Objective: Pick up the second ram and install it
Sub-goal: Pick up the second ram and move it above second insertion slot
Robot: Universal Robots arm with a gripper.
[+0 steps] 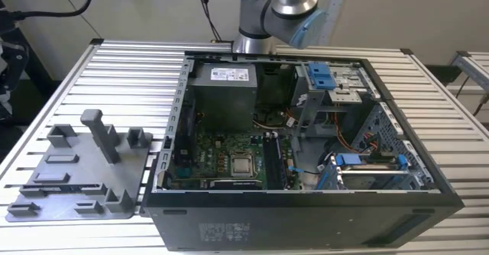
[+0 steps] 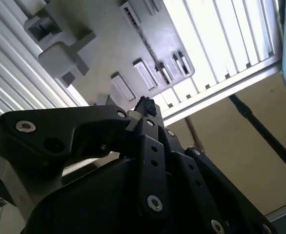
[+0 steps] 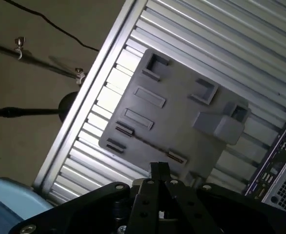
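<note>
First wrist view: gripper [image 3: 159, 170], jaws closed together, hangs over an edge of the grey fixture plate [image 3: 182, 122]; slatted table [image 3: 221, 44] stretches beyond the plate.

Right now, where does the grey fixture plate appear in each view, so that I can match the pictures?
Exterior view: the grey fixture plate lies on the slatted table, at the exterior view's left of the computer case.
Second wrist view: the plate lies on the slats, beyond the gripper.
First wrist view: the plate lies beyond the gripper, by the table's edge.
Shared landmark: the slatted table.
</note>
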